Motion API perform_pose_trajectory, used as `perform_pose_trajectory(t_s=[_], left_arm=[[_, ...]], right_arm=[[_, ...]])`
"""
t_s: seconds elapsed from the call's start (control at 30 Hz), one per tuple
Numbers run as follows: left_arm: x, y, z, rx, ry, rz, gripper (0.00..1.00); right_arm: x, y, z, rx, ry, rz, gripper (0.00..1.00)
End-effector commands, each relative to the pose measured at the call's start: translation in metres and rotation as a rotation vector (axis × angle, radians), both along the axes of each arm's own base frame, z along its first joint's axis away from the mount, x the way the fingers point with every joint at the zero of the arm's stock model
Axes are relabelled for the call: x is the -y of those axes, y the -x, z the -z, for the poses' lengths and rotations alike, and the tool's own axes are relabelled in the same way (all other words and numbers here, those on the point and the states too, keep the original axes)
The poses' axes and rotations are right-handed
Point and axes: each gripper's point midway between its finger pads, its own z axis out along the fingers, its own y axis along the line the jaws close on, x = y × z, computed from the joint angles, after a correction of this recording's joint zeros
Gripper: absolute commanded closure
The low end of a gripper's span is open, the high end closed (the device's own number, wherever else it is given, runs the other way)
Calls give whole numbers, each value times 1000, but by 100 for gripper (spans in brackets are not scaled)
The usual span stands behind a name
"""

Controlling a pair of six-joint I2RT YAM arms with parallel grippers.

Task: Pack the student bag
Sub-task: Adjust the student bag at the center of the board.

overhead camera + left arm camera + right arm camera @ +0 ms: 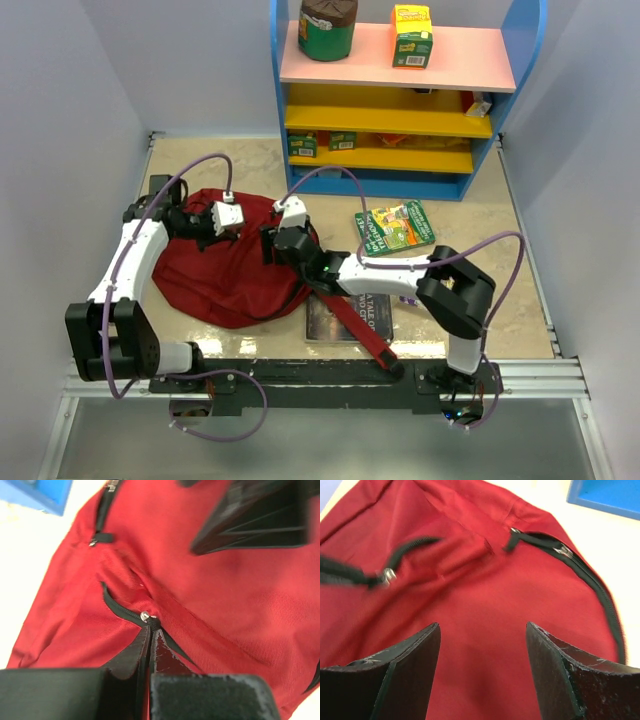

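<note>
Large dark red soft fabric backpack (215, 285) lying flat under both grippers, left gripper (151, 636) pressed together, pinching the bag's black zipper (119, 609) right at its fingertips, right gripper (482, 630) spread wide, empty, just above red cloth

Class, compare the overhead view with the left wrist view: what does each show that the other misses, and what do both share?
Overhead only: the green jar, yellow box and green book.
Left wrist only: a zipper slider right at the tips of the closed left gripper.
Both: the red student bag.
</note>
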Motion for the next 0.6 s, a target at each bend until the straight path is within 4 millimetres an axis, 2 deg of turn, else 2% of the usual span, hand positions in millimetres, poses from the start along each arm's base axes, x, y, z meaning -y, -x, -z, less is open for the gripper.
perform_pose_trajectory(t_s=[0.0,0.07,0.13,0.17,0.3,0.37,0.4,0.47,0.57], left_arm=[[8,22,5,-8,54,127,100],[6,27,11,-10,43,145,100],[4,31,16,-31,39,138,100],[1,30,17,-36,40,127,100],[-8,30,21,-54,42,99,100],[-12,32,25,-57,26,106,100],[-14,32,27,-58,17,103,100],[-19,34,33,-64,-10,99,100],[-26,35,43,-74,-43,95,100]], right_arm=[[-28,-23,-41,63,-76,3,28],[-37,-32,-45,76,-97,-12,28],[-47,-39,-40,64,-88,-45,29],[-59,-45,-32,53,-71,-53,30],[-72,-48,-4,-1,-37,-66,32],[-72,-52,2,-12,-44,-42,34],[-70,-54,14,-25,-21,-33,36],[-64,-61,21,-33,0,4,41],[-47,-70,39,-65,30,30,49]])
